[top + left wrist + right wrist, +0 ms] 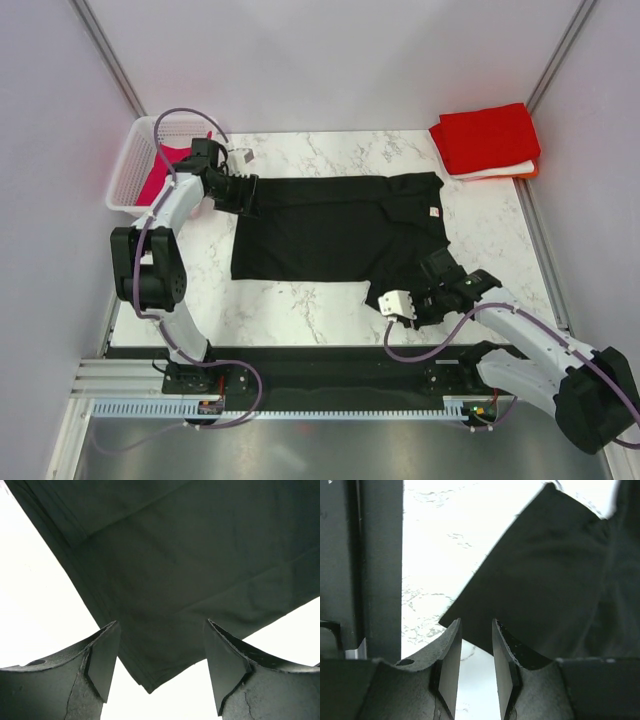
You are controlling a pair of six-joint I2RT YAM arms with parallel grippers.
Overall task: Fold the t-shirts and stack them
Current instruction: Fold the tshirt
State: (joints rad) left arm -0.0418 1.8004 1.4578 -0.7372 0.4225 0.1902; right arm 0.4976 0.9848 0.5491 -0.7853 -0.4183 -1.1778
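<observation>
- Black fingers [100, 662] of the left gripper [162, 622] stand wide apart and hold nothing. A corner of the black t-shirt [330, 230] points into the gap between them; whether they touch the cloth I cannot tell.
- From above, this gripper sits at the shirt's far left corner, just beside the white lattice basket [128, 160].
- On the right gripper [476, 622] the fingers [447, 665] leave only a narrow slot. Pale tabletop shows through the slot and nothing is clamped in it.
- The shirt's edge runs just beyond those fingertips and off to their right. In the top view the right gripper is at the near right of the shirt, by a sleeve.
- The black t-shirt lies spread flat across the middle of the marble table [300, 310], neck toward the right, with a small pale label [434, 211] showing there.
- A magenta t-shirt [158, 182] lies inside the basket at the far left.
- At the far right corner sits a folded stack well apart from both grippers: a red t-shirt [487, 138] on top, a white one [498, 173] under it, and a sliver of orange [531, 170] at the bottom.
</observation>
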